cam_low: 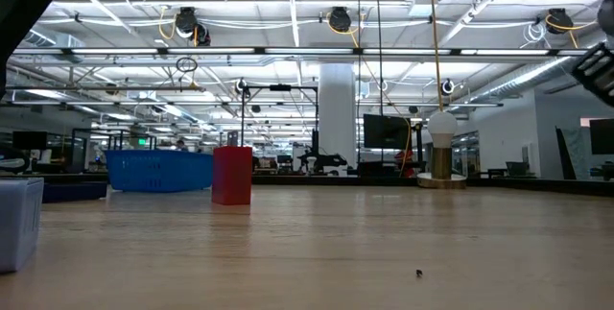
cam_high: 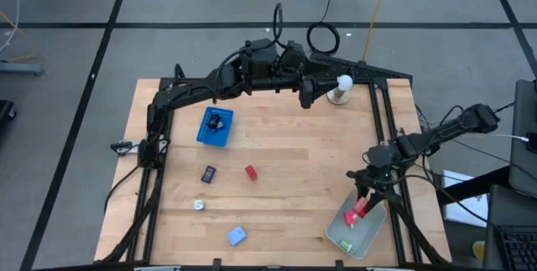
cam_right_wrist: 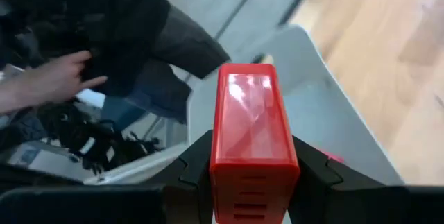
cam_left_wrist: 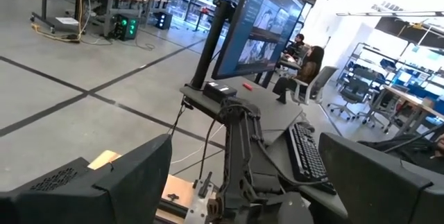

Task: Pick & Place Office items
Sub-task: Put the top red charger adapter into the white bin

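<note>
Right gripper is seen clamped on a glossy red rectangular plastic block, held over the translucent rectangular tray at the table's near right corner; a green piece lies in the tray at its near end. Left gripper is parked with fingers spread at the far edge, beside the white knob-topped stand. Well away from the right pincer, on open wood, a small red block and a pale blue piece are noted.
</note>
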Robot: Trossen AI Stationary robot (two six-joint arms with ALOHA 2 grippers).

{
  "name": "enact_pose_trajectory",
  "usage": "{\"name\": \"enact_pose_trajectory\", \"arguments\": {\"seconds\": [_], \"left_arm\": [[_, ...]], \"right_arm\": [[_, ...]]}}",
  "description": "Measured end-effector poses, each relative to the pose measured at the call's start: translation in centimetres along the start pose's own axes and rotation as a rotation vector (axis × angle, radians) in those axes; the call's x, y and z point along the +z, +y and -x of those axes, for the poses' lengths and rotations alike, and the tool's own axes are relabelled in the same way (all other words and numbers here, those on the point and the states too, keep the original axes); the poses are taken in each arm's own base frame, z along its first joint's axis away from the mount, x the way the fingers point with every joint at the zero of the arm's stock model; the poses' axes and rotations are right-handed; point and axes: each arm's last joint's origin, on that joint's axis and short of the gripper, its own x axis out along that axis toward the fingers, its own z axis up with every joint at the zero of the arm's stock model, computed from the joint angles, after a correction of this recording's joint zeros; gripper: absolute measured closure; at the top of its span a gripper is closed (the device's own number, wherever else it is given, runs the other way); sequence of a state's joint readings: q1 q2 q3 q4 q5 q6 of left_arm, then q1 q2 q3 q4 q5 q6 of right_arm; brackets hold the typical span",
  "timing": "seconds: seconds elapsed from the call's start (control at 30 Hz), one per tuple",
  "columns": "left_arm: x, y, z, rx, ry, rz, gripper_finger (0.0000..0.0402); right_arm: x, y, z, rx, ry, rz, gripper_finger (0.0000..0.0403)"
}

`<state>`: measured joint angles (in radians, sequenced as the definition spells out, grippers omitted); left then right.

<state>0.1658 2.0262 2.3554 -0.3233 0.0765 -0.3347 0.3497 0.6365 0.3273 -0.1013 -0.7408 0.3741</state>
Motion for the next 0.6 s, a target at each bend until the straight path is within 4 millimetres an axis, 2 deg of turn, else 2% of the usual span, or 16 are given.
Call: {"name": "enact_pose_trajectory", "arguments": {"seconds": [0.13,0.3,0.6], "left_arm": [[-0.1,0.2,0.0,0.009,0.017,0.002,0.0034],[-0.2,0.2,0.0,0.012,0.024,0.002,0.0034],[-0.2,0.2,0.0,0.012,0.023,0.003,0.0034]], "right_arm": [[-0.1,0.5,-0.8,-0.027,-0.054,0.047,0.0291],[-1.4,0.2,-1.5,-0.058,-0.035,0.052,0.0291],[-1.7,0.2,-1.7,-0.071,-0.035,0.065,0.0291]]}}
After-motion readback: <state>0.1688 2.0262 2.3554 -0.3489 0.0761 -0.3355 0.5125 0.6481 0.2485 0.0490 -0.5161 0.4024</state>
